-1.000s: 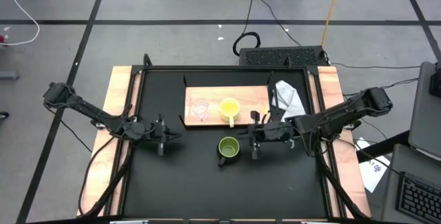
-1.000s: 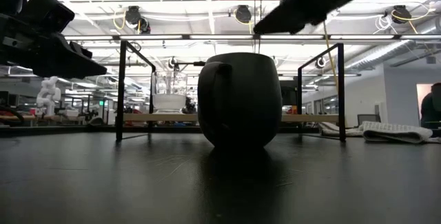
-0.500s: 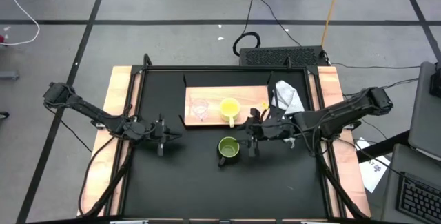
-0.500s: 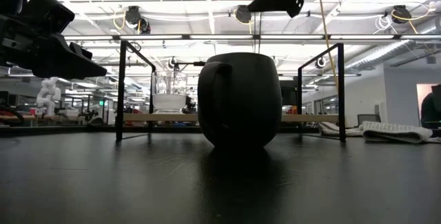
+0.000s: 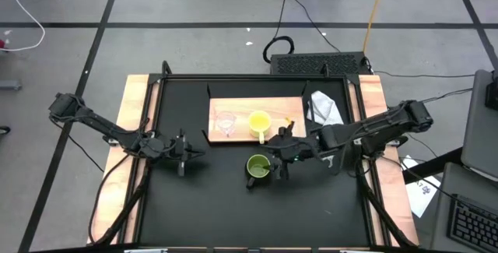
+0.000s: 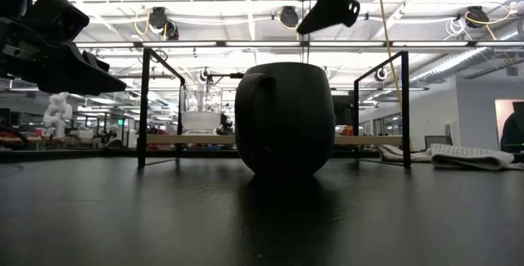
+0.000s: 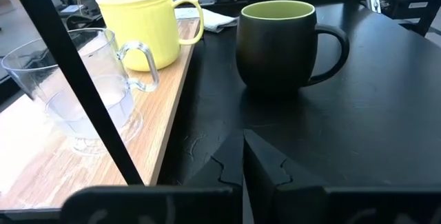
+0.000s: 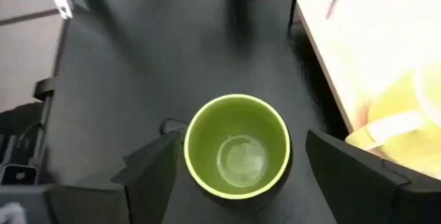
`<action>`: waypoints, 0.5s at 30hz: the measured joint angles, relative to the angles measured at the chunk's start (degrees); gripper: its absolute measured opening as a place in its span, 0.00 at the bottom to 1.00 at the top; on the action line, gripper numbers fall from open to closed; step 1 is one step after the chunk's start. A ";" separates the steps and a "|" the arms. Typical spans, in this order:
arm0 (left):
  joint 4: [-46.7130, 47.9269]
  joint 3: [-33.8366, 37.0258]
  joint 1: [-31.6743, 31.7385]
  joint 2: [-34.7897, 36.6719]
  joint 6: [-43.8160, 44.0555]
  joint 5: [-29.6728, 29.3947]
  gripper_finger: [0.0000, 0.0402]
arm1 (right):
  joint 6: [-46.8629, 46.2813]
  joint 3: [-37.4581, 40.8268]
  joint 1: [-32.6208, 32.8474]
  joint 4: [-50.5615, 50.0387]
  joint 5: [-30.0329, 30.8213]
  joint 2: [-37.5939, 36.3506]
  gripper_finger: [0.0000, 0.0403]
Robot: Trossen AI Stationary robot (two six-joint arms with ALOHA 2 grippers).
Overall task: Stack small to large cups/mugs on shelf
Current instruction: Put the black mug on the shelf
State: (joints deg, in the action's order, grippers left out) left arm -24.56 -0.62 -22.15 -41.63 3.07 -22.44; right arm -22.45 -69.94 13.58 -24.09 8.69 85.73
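We see the black tabletop (image 5: 233, 206) carrying the shelf (image 5: 292, 107), which lies flat toward its far edge, about midway across. On the shelf stand the yellow mug (image 5: 259, 122) near the middle and the glass cup (image 5: 226, 124) toward the shelf's left end; neither is stacked. The green mug (image 5: 257, 167) stands upright on the bare tabletop, just off the shelf's near edge, handle pointing toward the near left.

The right gripper (image 5: 278, 162) hangs above the green mug's right side, fingers spread wide; from its wrist we look straight down into the mug (image 8: 238, 147) with a finger on each side, clear of the rim. It holds nothing yet. The left gripper (image 5: 184, 156) waits over the tabletop's left half, fingers pressed together and empty, looking toward all three vessels.

We judge the grasp on the green mug to be the step in hand. The risks from here:
- A finger could land on the rim during descent and tip or shove the mug, since the wall is rounded.
- A grip on that curved wall may slip when lifted.
- Carrying it to the shelf could knock the yellow mug, which stands close by.
- Nesting the glass cup later could chip or jam it.
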 joint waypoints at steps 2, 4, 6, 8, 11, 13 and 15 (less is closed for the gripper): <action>-0.01 0.00 -0.01 0.00 0.50 -0.02 0.04 | -0.95 -1.04 -0.54 -1.65 -0.03 1.71 0.76; -0.02 0.00 0.00 0.00 1.08 0.00 0.06 | -1.70 -1.76 -1.23 -2.38 -0.01 3.04 0.76; 0.04 0.00 0.00 0.00 1.76 0.00 0.07 | -2.50 -2.07 -2.10 -2.93 -0.02 4.02 0.75; 0.34 0.00 0.00 0.00 1.92 0.00 0.08 | -2.63 -2.07 -2.77 -3.47 -0.02 4.54 0.75; 0.48 0.00 0.00 0.00 1.77 0.00 0.08 | -3.02 -2.09 -3.59 -4.35 0.00 5.11 0.75; 0.48 0.00 0.00 0.00 1.74 0.00 0.08 | -4.34 -2.09 -4.18 -5.98 -0.02 5.13 0.75; 0.48 0.00 0.00 0.00 1.73 0.00 0.08 | -5.36 -2.11 -4.79 -6.30 -0.01 5.53 0.75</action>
State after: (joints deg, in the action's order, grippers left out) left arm -24.08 -0.62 -22.15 -41.63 4.80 -22.44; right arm -27.81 -72.05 8.79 -30.39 8.68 91.25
